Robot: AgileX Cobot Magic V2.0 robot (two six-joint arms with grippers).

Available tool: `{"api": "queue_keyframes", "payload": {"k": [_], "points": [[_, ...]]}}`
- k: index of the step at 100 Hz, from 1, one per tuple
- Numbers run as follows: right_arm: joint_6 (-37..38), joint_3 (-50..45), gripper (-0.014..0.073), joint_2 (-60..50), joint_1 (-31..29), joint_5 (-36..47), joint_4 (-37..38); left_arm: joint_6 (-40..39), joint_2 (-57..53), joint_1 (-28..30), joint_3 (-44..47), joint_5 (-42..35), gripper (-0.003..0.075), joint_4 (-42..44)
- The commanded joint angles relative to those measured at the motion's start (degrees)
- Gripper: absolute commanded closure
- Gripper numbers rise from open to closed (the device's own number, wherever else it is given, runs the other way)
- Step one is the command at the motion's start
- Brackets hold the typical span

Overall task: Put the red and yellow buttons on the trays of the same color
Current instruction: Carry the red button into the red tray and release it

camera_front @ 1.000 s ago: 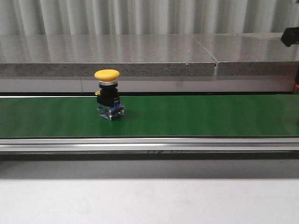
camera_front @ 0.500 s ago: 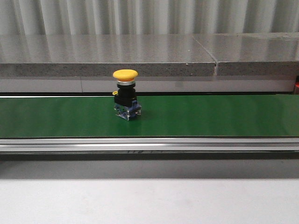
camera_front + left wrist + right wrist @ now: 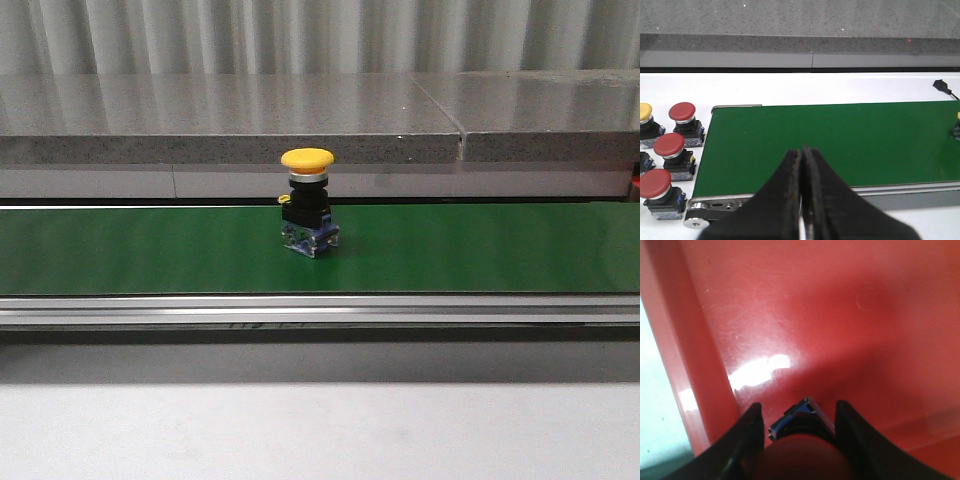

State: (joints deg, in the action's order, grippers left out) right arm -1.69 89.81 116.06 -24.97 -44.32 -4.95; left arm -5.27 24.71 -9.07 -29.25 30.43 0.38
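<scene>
We see the right end effector (image 3: 797,440) over the floor of a glossy red plastic tray (image 3: 805,315), its 2 dark fingers (image 3: 747,432) closed around a red-capped push button (image 3: 799,447) with a blue and clear base. The tray's raised wall shows at one edge of the right wrist view, with pale surface beyond it. We judge the step in hand to be setting this red button down in its matching tray. To do it well, we lower until the base rests flat on the tray floor, away from the wall, then open the fingers evenly and lift straight up so the top-heavy button does not tip.

The left end effector (image 3: 802,200) hangs with its 2 black fingers pressed together, holding nothing, just near the left end of the green conveyor belt (image 3: 840,145). On the white surface (image 3: 790,87) left of the belt stand 3 more red-capped push buttons (image 3: 669,150) and 1 yellow one (image 3: 645,117).

In the front view, a yellow mushroom-capped push button (image 3: 307,215) on a black and clear body stands upright on the belt, a little left of centre. No yellow tray is visible in any view.
</scene>
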Motion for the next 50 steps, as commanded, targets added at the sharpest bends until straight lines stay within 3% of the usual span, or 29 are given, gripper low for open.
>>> {"api": "queue_keyframes", "payload": {"k": [1, 33, 40, 50], "points": [[-0.7, 2.2, 0.0386, -2.7, -0.2, 3.3, 0.1, 0.0, 0.1, -0.6, -1.3, -4.6, 0.074, -0.4], [-0.7, 2.2, 0.038, -1.8, -0.2, 4.4, 0.1, 0.0, 0.1, -0.6, -1.3, -4.6, 0.074, -0.4], [-0.7, 2.2, 0.0324, -1.8, -0.2, 3.8, 0.1, 0.0, 0.1, -0.6, -1.3, -4.6, 0.074, -0.4], [-0.7, 2.2, 0.0171, -1.8, -0.2, 3.6, 0.1, 0.0, 0.1, -0.6, -1.3, -4.6, 0.074, -0.4]]}}
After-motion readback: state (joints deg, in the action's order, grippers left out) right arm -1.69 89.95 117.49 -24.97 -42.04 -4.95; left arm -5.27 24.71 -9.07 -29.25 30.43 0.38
